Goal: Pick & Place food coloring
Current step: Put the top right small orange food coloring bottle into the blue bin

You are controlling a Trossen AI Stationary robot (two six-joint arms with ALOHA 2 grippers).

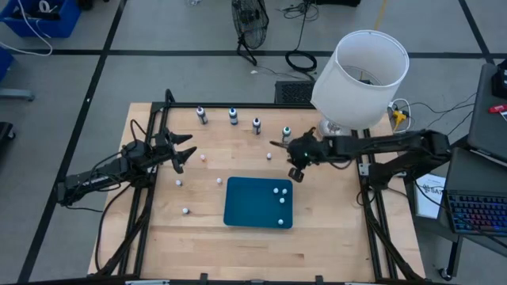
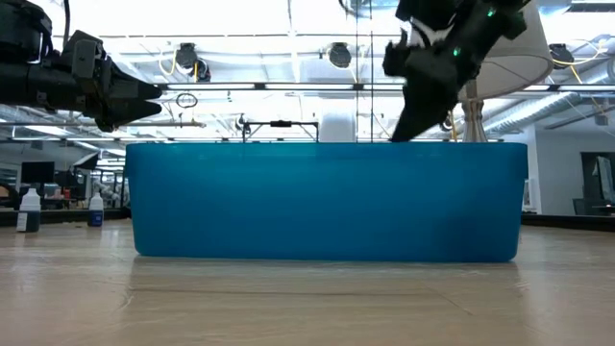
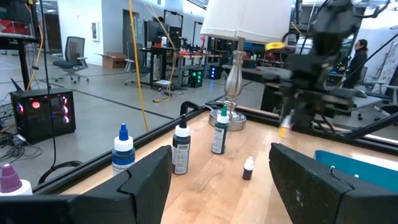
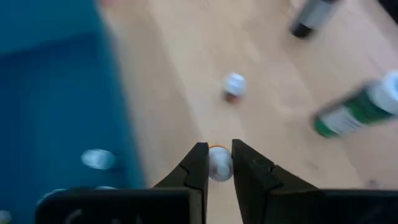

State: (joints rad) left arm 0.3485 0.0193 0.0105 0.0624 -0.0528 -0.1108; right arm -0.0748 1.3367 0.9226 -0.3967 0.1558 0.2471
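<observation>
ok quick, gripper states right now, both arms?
Left gripper: open, empty, hovering left of the blue tray.
Right gripper: shut on a small food coloring bottle.

Your right arm reached across the table's middle, its right gripper [image 1: 296,172] angled down, fingers [image 4: 198,169] pinched nearly together. Your left arm waited at the left side, its left gripper [image 1: 184,152] level and spread apart.

Blue, white and pale wood

The tray [image 1: 242,207] is deep teal-blue on a light, wood-grained counter [image 1: 333,214]. Small bottles of food coloring [image 1: 278,192] show whitish caps; one [image 3: 248,169] has a dark purplish body. Taller bottles carry blue [image 3: 122,151], black [image 3: 181,148] and green [image 3: 219,130] caps. The lamp shade [image 1: 361,77] is white, both claws black.
</observation>
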